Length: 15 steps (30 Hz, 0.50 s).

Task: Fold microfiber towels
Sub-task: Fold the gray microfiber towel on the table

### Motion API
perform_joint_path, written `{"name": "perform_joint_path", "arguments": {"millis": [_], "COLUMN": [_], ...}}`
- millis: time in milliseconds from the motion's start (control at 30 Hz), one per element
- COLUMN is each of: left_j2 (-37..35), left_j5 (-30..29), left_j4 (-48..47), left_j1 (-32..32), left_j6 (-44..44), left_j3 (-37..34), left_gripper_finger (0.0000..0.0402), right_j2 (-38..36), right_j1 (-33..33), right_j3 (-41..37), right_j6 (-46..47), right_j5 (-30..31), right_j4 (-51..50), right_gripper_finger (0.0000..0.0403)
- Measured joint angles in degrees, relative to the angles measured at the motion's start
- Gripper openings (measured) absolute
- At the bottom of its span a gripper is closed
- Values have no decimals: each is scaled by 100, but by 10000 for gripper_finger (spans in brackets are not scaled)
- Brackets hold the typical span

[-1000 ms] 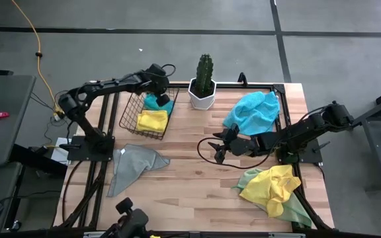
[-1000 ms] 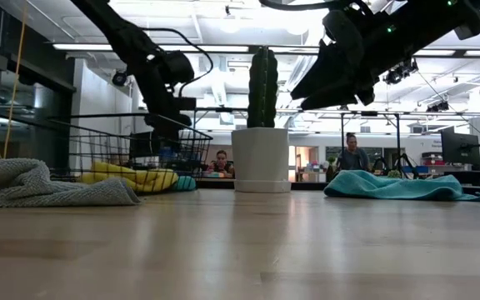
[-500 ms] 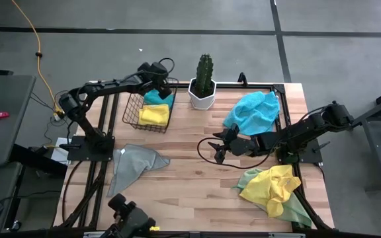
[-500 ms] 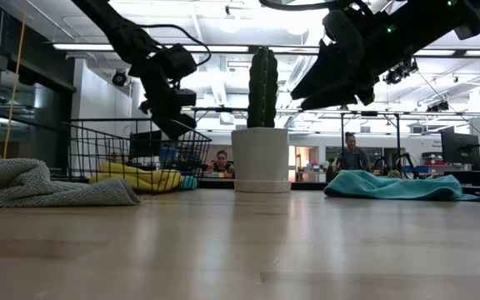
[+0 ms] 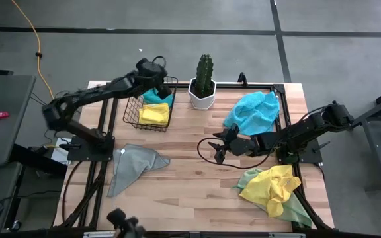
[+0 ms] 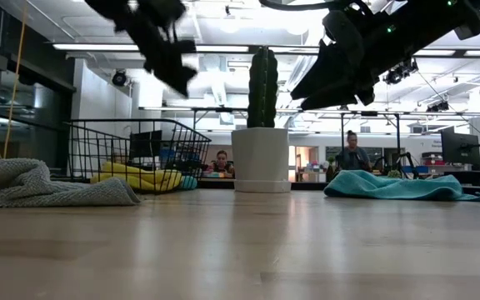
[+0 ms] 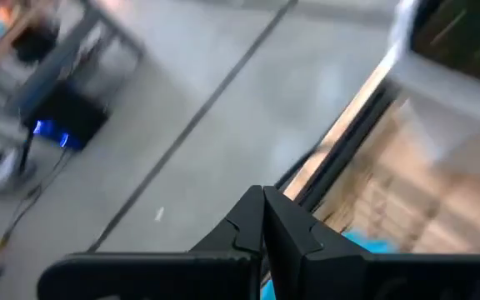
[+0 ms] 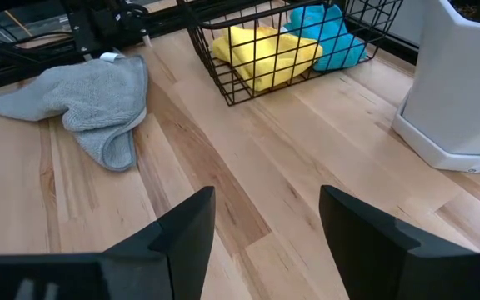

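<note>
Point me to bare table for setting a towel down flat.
Free: wood between the grey towel and the yellow towel, along the near edge. Crowded: the far edge, with the wire basket, cactus pot and turquoise towel; right gripper hangs mid-table.

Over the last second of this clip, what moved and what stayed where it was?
The left gripper lifted out of the wire basket toward the table's far edge, and its fingers are shut and empty. The basket slid slightly toward the cactus pot; the yellow towel and turquoise towel stayed inside it. The right gripper hangs open at mid-table, unmoved, as are the loose towels.
</note>
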Motion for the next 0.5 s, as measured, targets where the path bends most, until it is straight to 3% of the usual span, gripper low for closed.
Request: {"name": "perform_joint_path", "arguments": {"millis": [233, 333, 500], "left_j2": [-1563, -2053, -2566], "left_j5": [2028, 2092, 1423], "left_j4": [740, 1414, 2984], "left_j1": [-1064, -1870, -3386], "left_j6": [-867, -1145, -1403], "left_j3": [-446, -1091, -2567], "left_gripper_finger": [0, 0, 0], "right_j2": [0, 0, 0], "right_j1": [-1, 0, 0], "right_j3": [0, 0, 0], "right_j6": [40, 42, 15], "right_j5": [0, -1, 0], "right_j4": [2, 2, 4], "right_gripper_finger": [209, 209, 209]}}
